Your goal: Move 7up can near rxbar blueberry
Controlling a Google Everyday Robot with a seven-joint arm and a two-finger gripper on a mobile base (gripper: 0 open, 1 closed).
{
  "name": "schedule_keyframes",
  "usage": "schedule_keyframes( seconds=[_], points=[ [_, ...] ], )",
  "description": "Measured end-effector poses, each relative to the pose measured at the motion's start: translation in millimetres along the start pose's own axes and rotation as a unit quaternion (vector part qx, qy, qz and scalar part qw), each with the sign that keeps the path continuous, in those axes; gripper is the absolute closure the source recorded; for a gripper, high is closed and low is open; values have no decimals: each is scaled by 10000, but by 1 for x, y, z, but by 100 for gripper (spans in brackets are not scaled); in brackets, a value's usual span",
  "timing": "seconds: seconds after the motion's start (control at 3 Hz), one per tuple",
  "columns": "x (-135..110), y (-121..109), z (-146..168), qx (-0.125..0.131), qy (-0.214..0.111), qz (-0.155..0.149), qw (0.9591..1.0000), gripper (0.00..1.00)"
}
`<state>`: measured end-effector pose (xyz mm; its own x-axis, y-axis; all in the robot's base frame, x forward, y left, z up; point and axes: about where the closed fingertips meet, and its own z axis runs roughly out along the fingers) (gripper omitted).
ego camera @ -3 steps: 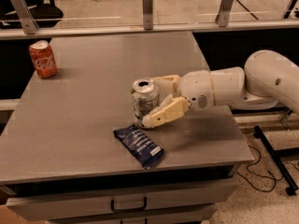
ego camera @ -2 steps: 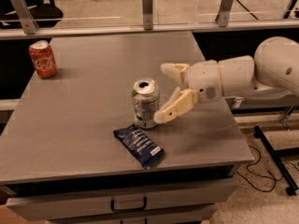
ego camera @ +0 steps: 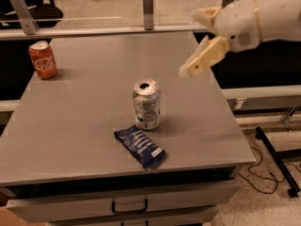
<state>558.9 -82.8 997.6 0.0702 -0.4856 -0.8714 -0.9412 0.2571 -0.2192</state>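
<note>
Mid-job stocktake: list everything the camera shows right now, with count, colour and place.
7up can: one, silvery-white with green markings, upright near the table's middle.
rxbar blueberry: one, dark navy wrapper, flat near the front edge, right beside the 7up can.
cola can: one, red, upright at the far left corner.
table: one, grey top.
drawers: two, grey with dark handles, under the table top.
rail posts: three, grey metal, behind the table.
arm: one, white, upper right.
gripper: one, cream fingers open, in the air over the table's far right side, holding nothing.
</note>
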Motion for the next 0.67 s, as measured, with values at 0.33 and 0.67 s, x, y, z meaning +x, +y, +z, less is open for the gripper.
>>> schedule_keyframes(
  seconds=[0.33,0.67],
  points=[
    [-33,-33,-44,823,159,-521,9951,0],
    [-39,-42,-46,1015,110,-567,9932,0]
  ],
)
